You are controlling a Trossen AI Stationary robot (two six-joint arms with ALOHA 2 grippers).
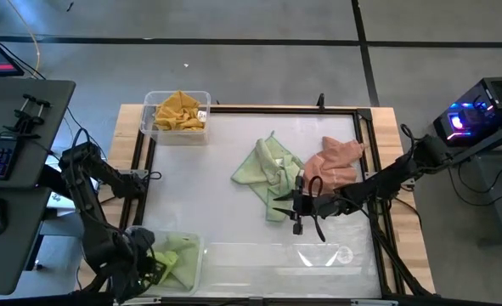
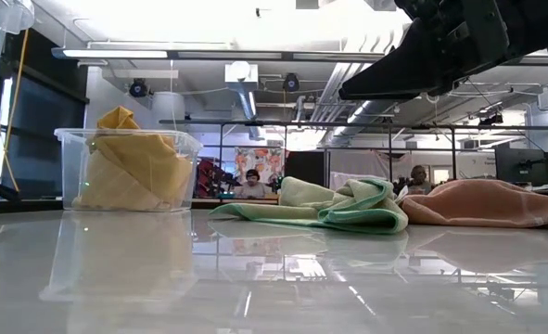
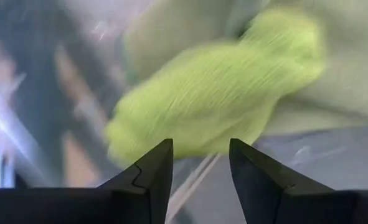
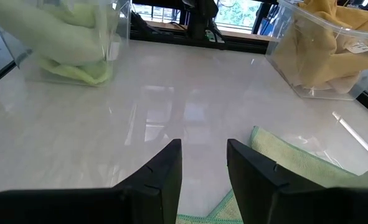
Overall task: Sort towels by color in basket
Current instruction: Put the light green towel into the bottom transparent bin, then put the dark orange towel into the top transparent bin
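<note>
Wide white bench inside a dark frame, and plenty of bare surface across its middle and along the near edge. Two clear bins on it: one at the far left corner packed with mustard yellow towels, how many I cannot count, and one at the near left corner holding lime green cloth. Loose on the bench, right of centre, lie two heaps touching each other: a pale green towel, crumpled and spread, and a salmon pink towel just beside it toward the right edge. The right arm reaches in from the right side, its tool over the near edge of the pale green towel; in its wrist view the two fingers stand apart with nothing between them, green cloth just below. The left tool sits at the near left bin, fingers parted, lime green cloth right in front of them but not clamped between them.
</note>
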